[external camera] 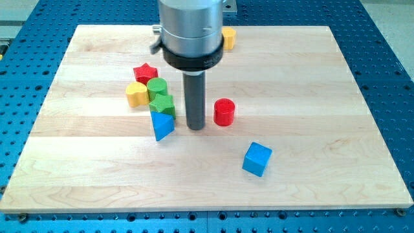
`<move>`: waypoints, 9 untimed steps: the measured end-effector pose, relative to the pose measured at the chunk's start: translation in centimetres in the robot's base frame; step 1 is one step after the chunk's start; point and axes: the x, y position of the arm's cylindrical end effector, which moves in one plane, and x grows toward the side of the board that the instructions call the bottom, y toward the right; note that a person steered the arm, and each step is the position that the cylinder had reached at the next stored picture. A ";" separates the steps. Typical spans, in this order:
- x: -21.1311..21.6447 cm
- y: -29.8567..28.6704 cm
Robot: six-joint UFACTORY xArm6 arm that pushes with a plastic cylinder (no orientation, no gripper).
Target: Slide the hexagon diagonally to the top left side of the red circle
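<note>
Eight blocks: all on the surface (310, 97); the hexagon and the red circle are the two that matter.
Hexagon: yellow (229, 37), near the surface's top edge, its left part hidden behind the arm's grey housing; the shape is only partly readable.
Red circle: (224, 112), near the middle, well below the hexagon and almost straight under it.
My tip: (196, 127), down on the surface between the blue triangle (162, 124) and the red circle, just left of the circle, touching neither as far as I can tell.
Deciding relation: the hexagon lies toward the view's top and slightly right of my tip, well apart. Its goal spot, up-left of the circle, sits between it and the tip.
Long axis: none worth using; the hexagon looks compact, so any face should push alike.
Next move, as I judge: get the tip round to the hexagon's top-right side, then push it down and a little left.
Pincer: none on this arm, only the bare rod, which holds nothing.
Risk: the green star (162, 103) and green circle (157, 87) stand left of the goal spot; an overshoot could nudge them.
</note>
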 end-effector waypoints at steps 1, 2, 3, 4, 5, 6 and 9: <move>-1.1 3.7; -1.7 5.5; -6.6 2.6; -13.4 4.9; -20.4 12.5; -26.1 12.9; -19.2 3.5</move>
